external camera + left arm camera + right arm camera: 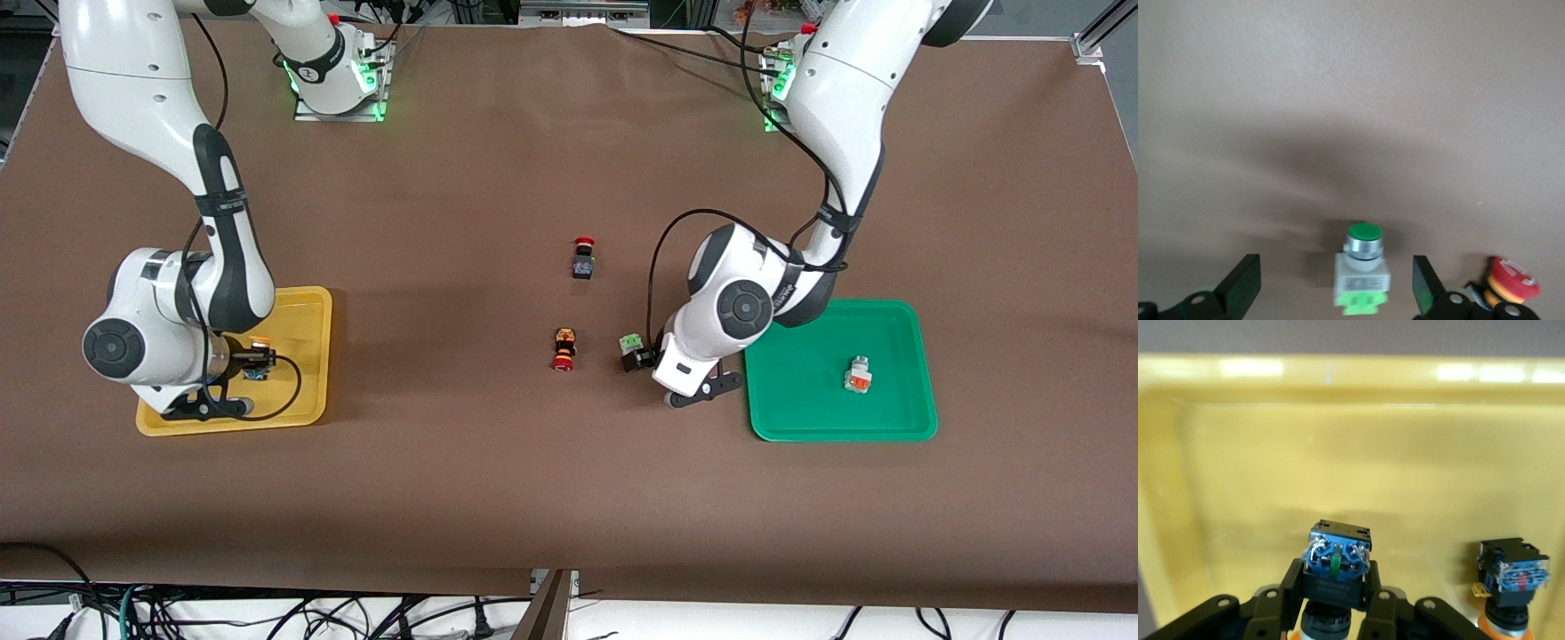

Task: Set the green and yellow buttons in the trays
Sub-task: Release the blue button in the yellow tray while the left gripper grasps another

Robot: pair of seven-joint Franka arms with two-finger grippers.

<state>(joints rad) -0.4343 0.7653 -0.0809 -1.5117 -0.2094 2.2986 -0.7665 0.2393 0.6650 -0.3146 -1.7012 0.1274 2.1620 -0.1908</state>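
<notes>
Both grippers are at work. Over the shallow yellow plastic tray [307, 307] the right gripper [1335, 587] is clamped on a push-button with a yellow-orange cap and a black-blue body [1336, 561], carried cap-down with its terminals showing. A second yellow-orange capped button [1509, 583] already stands in that tray just beside it.

Down at the brown worktop [498, 160], the left gripper [1337, 287] has its jaws spread wide, one on each side of a pale grey-white button with a green round cap [1362, 267], which lies on the worktop not yet gripped, near the shallow green plastic tray [898, 427]. In that green tray lies a pale grey button faced orange [858, 375].

By my judgement two of four buttons are placed, the third needs only releasing, and the green-capped one awaits pickup and a short carry. A red-capped black button [583, 258] and a red-capped button with an orange-black body [564, 348] lie mid-worktop, apart from both trays.

Right arm: folded low, its wrist turned toward the yellow tray's middle. Left arm: bent down beside the green tray, its wrist pitched at the worktop.
</notes>
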